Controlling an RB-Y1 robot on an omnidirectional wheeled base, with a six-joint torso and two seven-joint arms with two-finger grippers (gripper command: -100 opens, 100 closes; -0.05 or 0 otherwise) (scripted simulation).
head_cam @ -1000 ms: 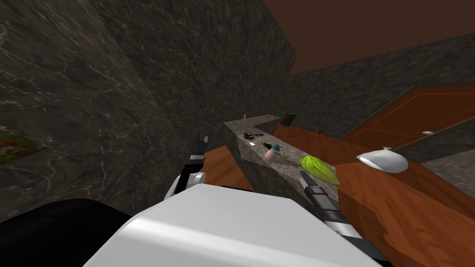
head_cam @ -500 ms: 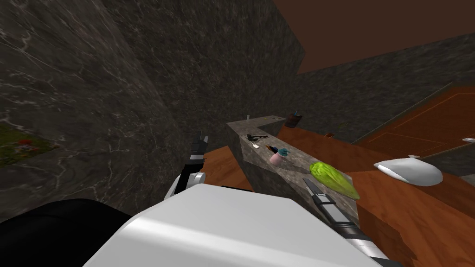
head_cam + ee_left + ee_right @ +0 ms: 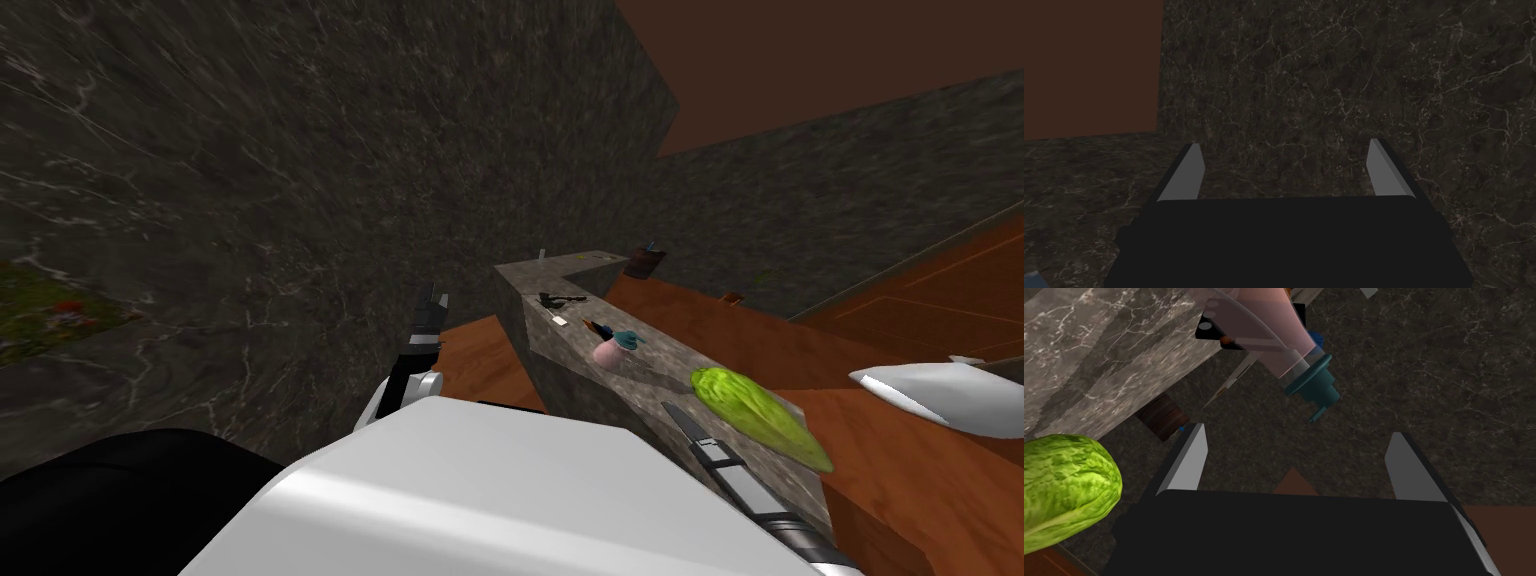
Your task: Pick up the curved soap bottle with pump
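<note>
Approach phase, folks, nothing grasped yet. Biggest thing on show is the dark marbled wall [image 3: 250, 200], covering the left and upper middle of the head view. In front of it the grey marbled counter [image 3: 650, 375] runs on a slant from centre frame down to the lower right. At its near end, lower right of centre, lies a green lettuce [image 3: 762, 412]. Further along, just right of centre frame, stands the soap bottle [image 3: 607, 352], with a pink see-through body and a teal pump [image 3: 628, 340].

The right gripper [image 3: 1298, 434] sits at the counter's edge just beside the lettuce, short of the bottle. Its fingers are spread wide with nothing between them. The left gripper [image 3: 1284, 147], left of centre in the head view, is spread just as wide, empty, and faces the wall.

What's called for next, as I read it: reach on past the lettuce, centre the pink body between the fingers, then close below the pump collar.

The bottle looks upright, its long axis running from base on the stone up to the pump. Seen from the right wrist, the pump end comes towards the gripper, and the bottle lies nearer the lettuce-side finger.
</note>
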